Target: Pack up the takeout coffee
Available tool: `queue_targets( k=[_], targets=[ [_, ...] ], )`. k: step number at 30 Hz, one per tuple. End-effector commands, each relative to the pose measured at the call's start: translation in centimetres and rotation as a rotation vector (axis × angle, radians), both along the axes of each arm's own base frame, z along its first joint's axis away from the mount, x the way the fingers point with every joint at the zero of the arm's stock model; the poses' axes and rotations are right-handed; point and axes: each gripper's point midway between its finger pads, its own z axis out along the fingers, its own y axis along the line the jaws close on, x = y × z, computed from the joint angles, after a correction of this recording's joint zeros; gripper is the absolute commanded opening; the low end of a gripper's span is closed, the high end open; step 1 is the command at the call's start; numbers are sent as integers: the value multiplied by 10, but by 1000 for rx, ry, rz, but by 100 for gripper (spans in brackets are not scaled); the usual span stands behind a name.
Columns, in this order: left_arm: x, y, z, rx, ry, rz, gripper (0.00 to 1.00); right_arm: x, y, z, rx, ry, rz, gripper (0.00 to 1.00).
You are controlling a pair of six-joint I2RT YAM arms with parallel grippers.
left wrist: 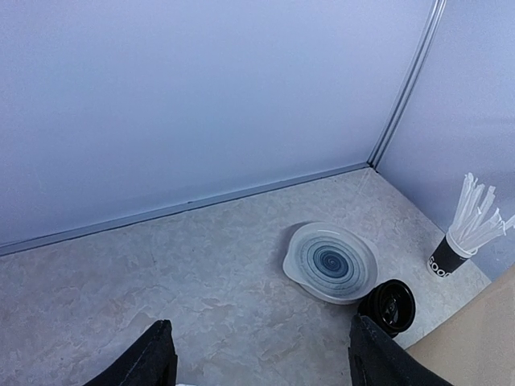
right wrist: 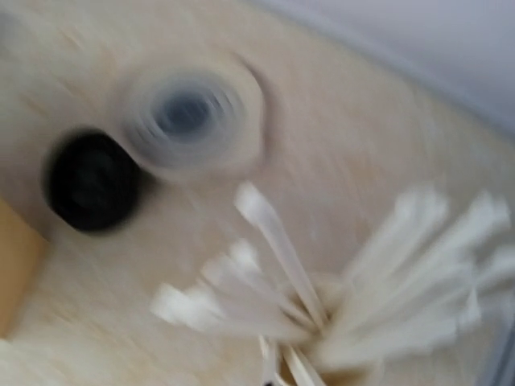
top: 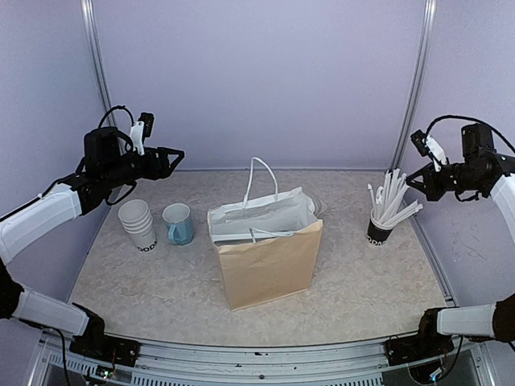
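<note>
A small stack of round black lids shows in the left wrist view, between a plate and the bag's edge. It is a blurred black disc (right wrist: 88,181) in the right wrist view. The bag hides it in the top view. My left gripper (top: 173,157) is raised at the back left, above the table. Its fingers (left wrist: 153,358) stand wide apart and empty. My right gripper (top: 417,183) hovers at the far right, just above the straws. Its fingers do not show in its blurred wrist view.
A brown paper bag (top: 265,261) with a white liner and handles stands open at the centre. Stacked white cups (top: 138,223) and a light-blue mug (top: 179,223) stand to its left. A black cup of white straws (top: 378,229) stands to its right. A blue-swirl plate (left wrist: 331,261) lies behind the bag.
</note>
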Motion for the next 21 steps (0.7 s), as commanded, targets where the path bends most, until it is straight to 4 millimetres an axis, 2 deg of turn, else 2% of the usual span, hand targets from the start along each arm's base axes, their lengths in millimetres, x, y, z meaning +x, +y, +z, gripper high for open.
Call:
queue_targets(
  k=[1,4,7,9,12,14,17,21],
  targets=[
    [5,2,-6,-15,18,-2,71,-34,32,19,148,9,161,0],
    [7,3,-9,-14,24,2,71,-45,38,22,159,16,210,0],
    [9,6,-10,-16,27,10,71,-51,44,38,154,-18,269,0],
    [10,8,-11,-19,31,12,71,-56,47,55,132,-63,310,0],
    [12,9,-13,-25,39,12,72,-64,54,92,102,-171,389,0],
    [13,9,-14,-26,45,12,71,-70,61,120,115,-238,444,0],
    [16,12,-17,-27,55,17,71,-77,71,151,165,-298,524,0],
    [17,16,-16,-26,51,25,71,-82,80,180,226,-346,598,0]
  ],
)
